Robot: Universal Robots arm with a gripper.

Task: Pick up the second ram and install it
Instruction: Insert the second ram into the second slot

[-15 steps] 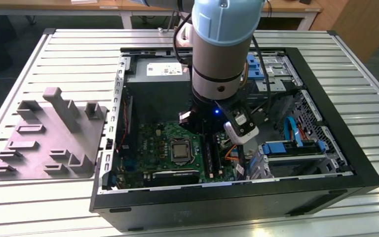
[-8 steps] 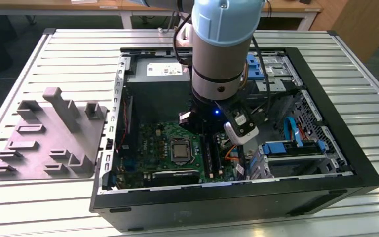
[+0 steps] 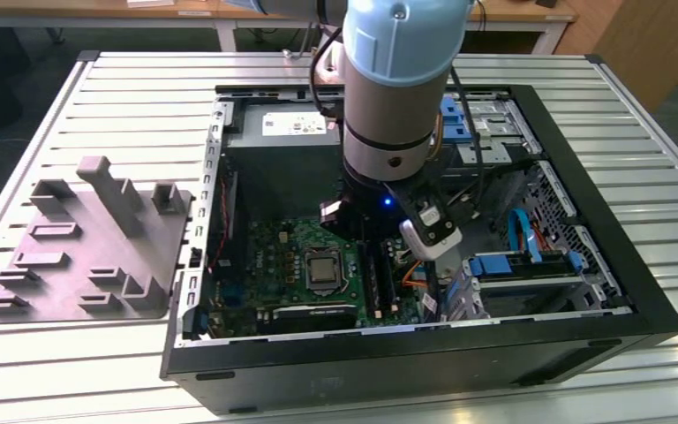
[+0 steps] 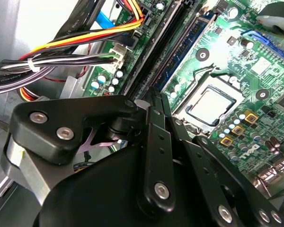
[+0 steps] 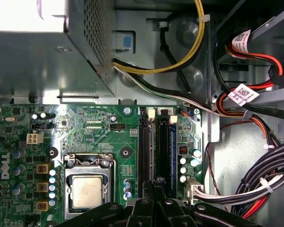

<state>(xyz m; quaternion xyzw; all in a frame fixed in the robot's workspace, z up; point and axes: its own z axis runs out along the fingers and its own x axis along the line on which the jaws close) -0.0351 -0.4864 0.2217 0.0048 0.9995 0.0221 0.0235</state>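
We are hovering our gripper [image 3: 377,231] inside the case [image 3: 621,291], over the ram [image 5: 146,146] in its slot; we cannot tell its grip. The tray [image 3: 80,256] is sitting outside.

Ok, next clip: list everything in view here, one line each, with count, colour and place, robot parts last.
Computer case: one, black, open, on the slatted metal table.
Motherboard: one, green, on the case floor.
Processor socket: one, silver, on the motherboard.
Memory slots: dark, beside the socket; whether the second ram is seated I cannot tell.
Power supply: one, grey, at the case's far end.
Cable bundle: black, red, yellow.
Tray with posts: one, grey, at the exterior view's left.
Arm: grey and blue.
Gripper: black, over the slots.
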